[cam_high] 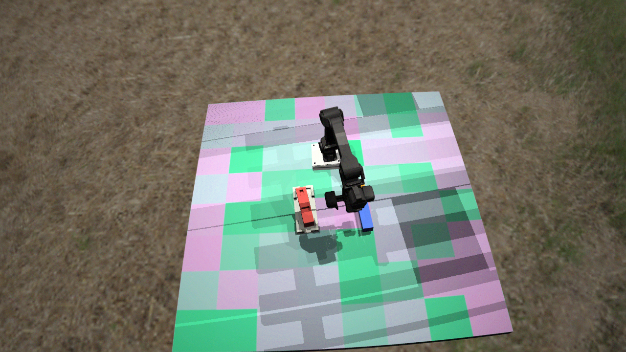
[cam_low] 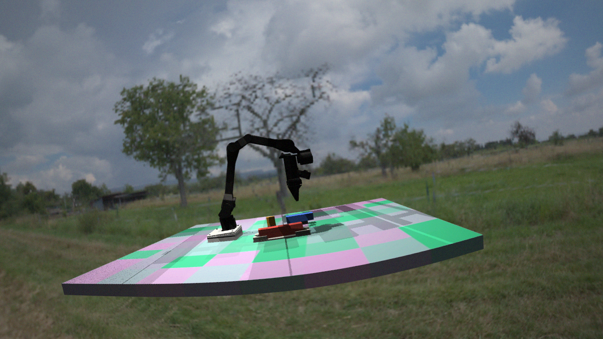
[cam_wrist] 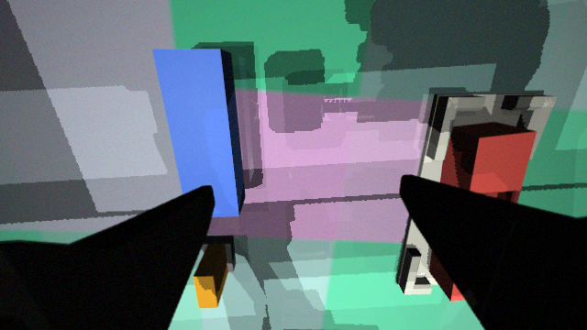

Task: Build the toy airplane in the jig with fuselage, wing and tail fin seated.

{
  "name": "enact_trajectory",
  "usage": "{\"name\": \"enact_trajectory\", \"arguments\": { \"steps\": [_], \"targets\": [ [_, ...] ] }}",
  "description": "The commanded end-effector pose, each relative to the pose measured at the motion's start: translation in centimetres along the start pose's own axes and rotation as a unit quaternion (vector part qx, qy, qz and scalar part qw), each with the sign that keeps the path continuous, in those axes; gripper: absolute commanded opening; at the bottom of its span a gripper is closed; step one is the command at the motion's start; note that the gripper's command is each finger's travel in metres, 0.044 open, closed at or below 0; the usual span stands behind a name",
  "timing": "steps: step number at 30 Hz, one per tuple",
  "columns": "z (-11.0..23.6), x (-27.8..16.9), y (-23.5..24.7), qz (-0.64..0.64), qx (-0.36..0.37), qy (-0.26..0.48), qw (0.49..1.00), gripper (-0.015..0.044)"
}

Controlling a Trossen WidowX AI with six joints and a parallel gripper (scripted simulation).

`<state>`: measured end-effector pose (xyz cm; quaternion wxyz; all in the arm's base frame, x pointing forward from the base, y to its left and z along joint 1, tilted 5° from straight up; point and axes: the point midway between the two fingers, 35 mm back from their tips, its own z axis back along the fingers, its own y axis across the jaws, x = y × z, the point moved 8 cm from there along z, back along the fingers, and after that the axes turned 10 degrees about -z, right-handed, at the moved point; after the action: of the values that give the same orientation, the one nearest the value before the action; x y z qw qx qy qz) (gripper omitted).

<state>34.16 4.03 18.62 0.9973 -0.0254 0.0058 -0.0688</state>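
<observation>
Fingers spread wide and empty above the blue wing [cam_wrist: 197,133], its long axis parallel to the fuselage [cam_high: 304,205].

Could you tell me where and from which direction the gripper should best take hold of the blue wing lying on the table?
Grip the blue wing across its narrow width near mid-length, coming straight down from above. It lies flat as a long slab with both long edges free, and the open gripper hangs above, beside it.
</observation>
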Motion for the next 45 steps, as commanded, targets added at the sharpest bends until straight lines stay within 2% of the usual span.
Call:
{"name": "enact_trajectory", "arguments": {
  "steps": [1, 9, 14, 45],
  "targets": [
    [-0.7, -0.6, 6.3, -0.012, 0.003, 0.004, 1.000, 0.0440],
    [-0.9, -0.8, 7.4, -0.016, 0.003, 0.006, 1.000, 0.0440],
    [-4.2, -0.8, 7.4, -0.016, 0.003, 0.006, 1.000, 0.0440],
    [-9.1, -0.9, 7.4, -0.016, 0.003, 0.006, 1.000, 0.0440]
  ]
}}
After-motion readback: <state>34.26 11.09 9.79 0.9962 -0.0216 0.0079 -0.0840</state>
